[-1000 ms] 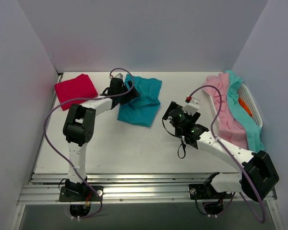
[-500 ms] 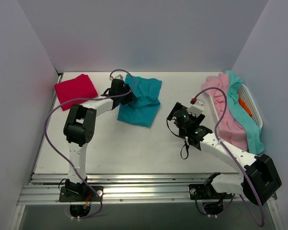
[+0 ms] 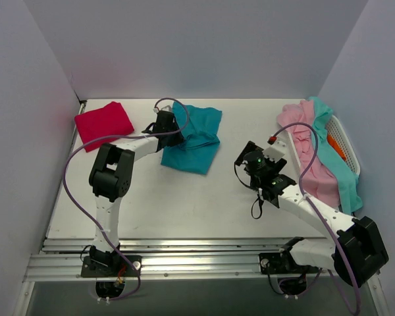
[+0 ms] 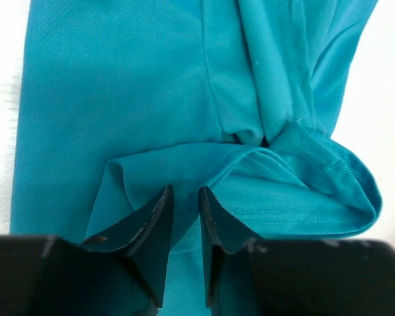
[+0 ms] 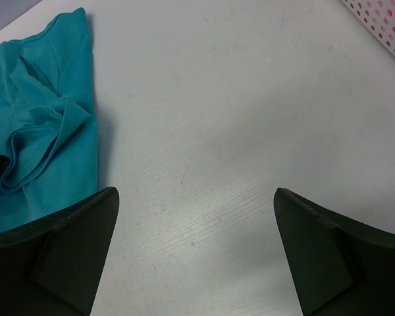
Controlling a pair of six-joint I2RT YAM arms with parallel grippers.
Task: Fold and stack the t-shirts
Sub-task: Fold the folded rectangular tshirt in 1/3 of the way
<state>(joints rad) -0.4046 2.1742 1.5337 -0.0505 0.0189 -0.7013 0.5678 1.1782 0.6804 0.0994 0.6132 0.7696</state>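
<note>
The deep teal t-shirt (image 3: 199,141) lies crumpled at the back middle of the table. My left gripper (image 3: 176,131) is at its left edge. In the left wrist view a fold of the teal t-shirt (image 4: 118,85) passes between the narrow jaws of the left gripper (image 4: 184,194), which is shut on it. A crimson-red t-shirt (image 3: 104,123) lies folded at the back left. My right gripper (image 3: 247,155) hovers open to the right of the teal t-shirt (image 5: 46,138). In its wrist view the right gripper (image 5: 196,192) has only bare table between its fingers.
A white perforated basket (image 3: 347,150) stands at the right, and its corner (image 5: 384,21) shows in the right wrist view. A pale pink shirt (image 3: 314,161) and a light aqua one (image 3: 339,172) hang over the basket. An orange one (image 3: 336,149) lies inside.
My left gripper's jaws have come together on the teal shirt's edge. The right arm has drawn back to the right, away from the teal shirt, with its jaws still wide.
</note>
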